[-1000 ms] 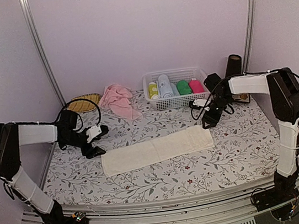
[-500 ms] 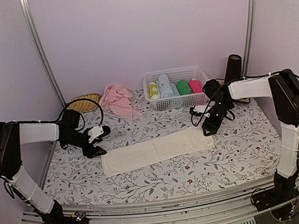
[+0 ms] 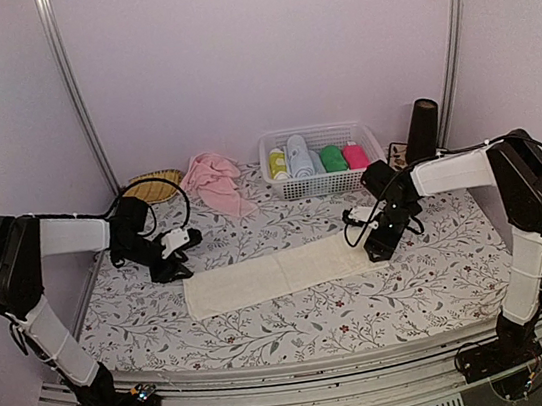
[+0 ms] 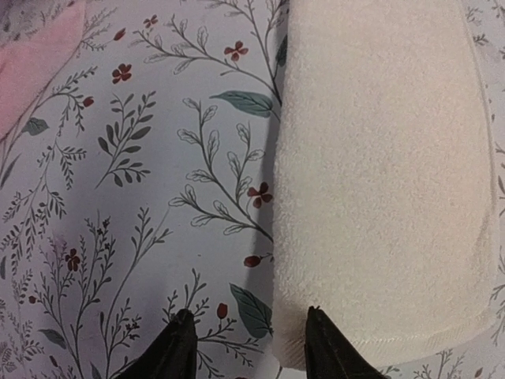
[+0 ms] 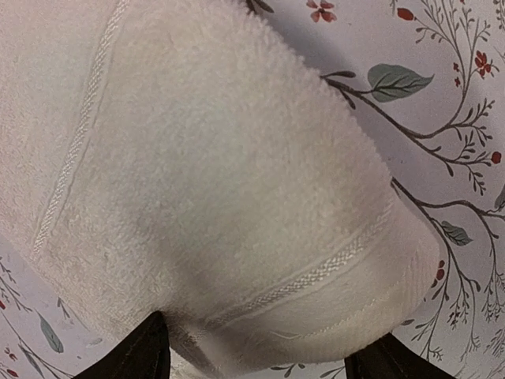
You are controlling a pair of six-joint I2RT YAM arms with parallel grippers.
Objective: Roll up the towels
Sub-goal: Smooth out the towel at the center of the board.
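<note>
- The bench (image 3: 434, 286), covered in a floral-print cloth, carries everything; the working area is its middle.
- The long cream terry-cloth towel (image 3: 281, 272), folded into a narrow strip, lies flat across the middle of the bench. It is roughly parallel to the near edge, presumably laid out so it can be rolled from one short end.
- The white plastic lattice basket (image 3: 321, 184) stands at the far edge, right of centre. It holds five coloured towel rolls (image 3: 310, 160), probably finished work kept clear of the strip.
- The crumpled pale pink cloth towel (image 3: 213, 183) lies in a loose heap at the far edge, left of centre, not yet rolled.
- The right fingers (image 5: 146, 351) are low over the strip's right short end, spread wide to either side of the hem and grasping nothing. They are judged ready to pinch that end and start the roll.
- The left fingers (image 4: 327, 351) are at the strip's left end, parted and empty. One tip is at the towel's edge and the other over bare cloth, probably to steady that end.
</note>
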